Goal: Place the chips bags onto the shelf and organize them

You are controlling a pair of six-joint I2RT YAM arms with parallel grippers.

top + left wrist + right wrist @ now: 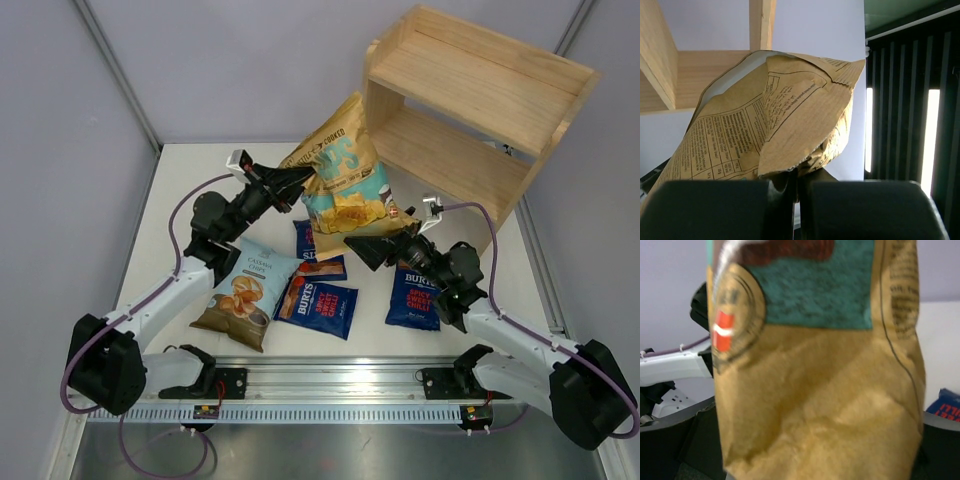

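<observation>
The left gripper (303, 181) is clamped shut on the side edge of the tan-yellow chips bag (340, 170), holding it up off the table (190, 180) just in front of the wooden shelf (470, 100). The right gripper (375, 246) stands wide open, with the bag's lower end between its jaws; whether they touch it I cannot tell. The Cassava Chips bag (245, 290) and three dark blue Burts bags (318, 300) (413, 295) (320, 252) lie flat on the table between the arms
</observation>
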